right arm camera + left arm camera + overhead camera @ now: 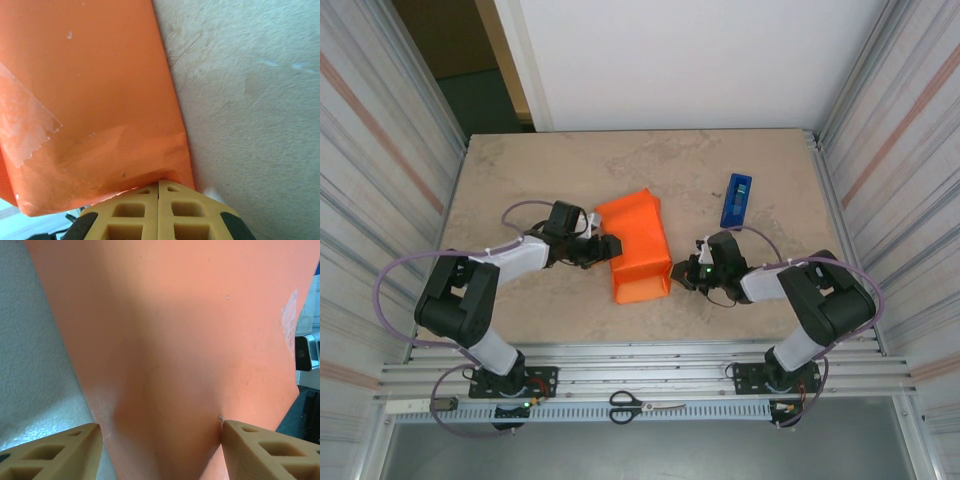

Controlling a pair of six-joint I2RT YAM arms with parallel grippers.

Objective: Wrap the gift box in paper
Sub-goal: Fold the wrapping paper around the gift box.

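The paper lies folded at the centre of the desk, an arm on each side of it. The left gripper comes in at its left edge, jaws wide, one finger on each side of the orange fold. Whether they already bear on the fold, I cannot tell from so close. The right gripper sits at the lower right corner, jaws pressed tight together, tips right against the paper's edge.

Here is the danger: a squeeze from the left on that soft fold could crumple or crease it rather than set a clean edge. A sideways push could slide the whole wrap toward the right arm. If the right tips lift, that corner looks free to spring up. A strip of clear tape holds one seam, but a hard tug could peel it. The upper flap stands raised, so a low sweep there could catch and tear it.

Room now. There is bare desk in the upper left and along the top of the frame. The blue tape dispenser lies up and to the right, near the paper but apart from it, on any path the right arm takes upward. Ribbed walls close in on both sides. The scissors rest on the rail at the bottom, between the two bases.
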